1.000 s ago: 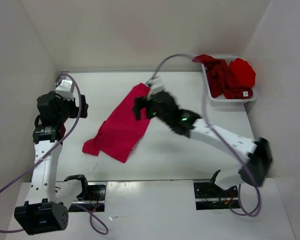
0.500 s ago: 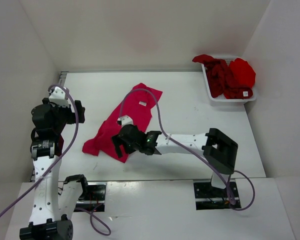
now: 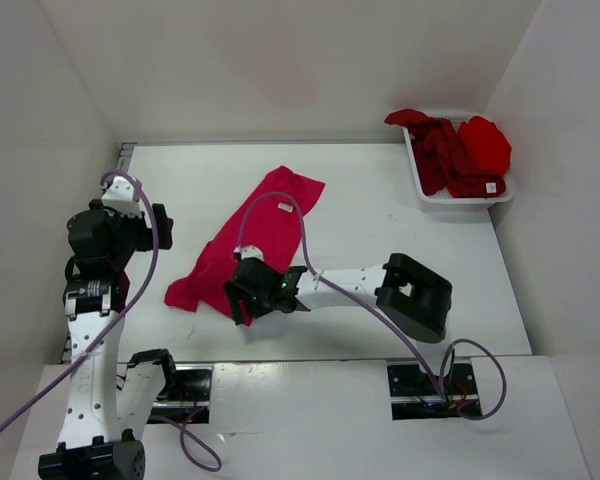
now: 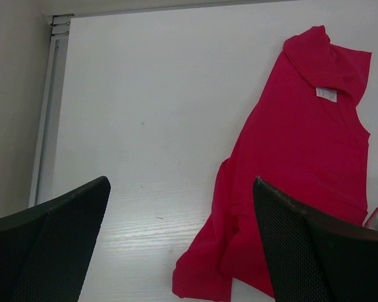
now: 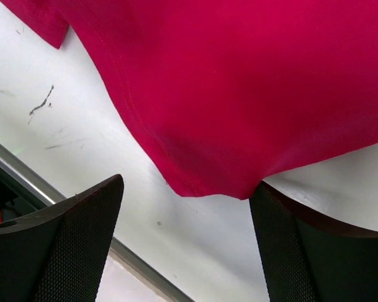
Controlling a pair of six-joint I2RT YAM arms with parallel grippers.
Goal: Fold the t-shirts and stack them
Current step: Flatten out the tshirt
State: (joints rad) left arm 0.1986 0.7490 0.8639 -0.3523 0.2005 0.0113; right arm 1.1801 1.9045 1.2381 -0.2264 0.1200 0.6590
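Note:
A pinkish-crimson t-shirt [image 3: 265, 230] lies spread slantwise on the white table, its white tag [image 4: 326, 94] near the far end. My right gripper [image 3: 242, 300] is low over the shirt's near corner. In the right wrist view its fingers stand apart, the hem corner [image 5: 208, 182] lying between them and the right gripper [image 5: 188, 189] open. My left gripper [image 3: 145, 215] hovers left of the shirt, and the left gripper [image 4: 181, 207] is open and holds nothing. A dark maroon t-shirt [image 3: 440, 150] and a bright red t-shirt [image 3: 485, 143] sit bunched in the basket.
The white mesh basket [image 3: 458, 197] stands at the table's far right corner. White walls close in the table on three sides. A metal rail [image 5: 57, 195] runs along the near table edge just below my right gripper.
My right arm has swung from the shirt's far end down to its near corner, and its fingers have drawn in slightly. The shirt's far end now lies flat. The left arm barely moved.

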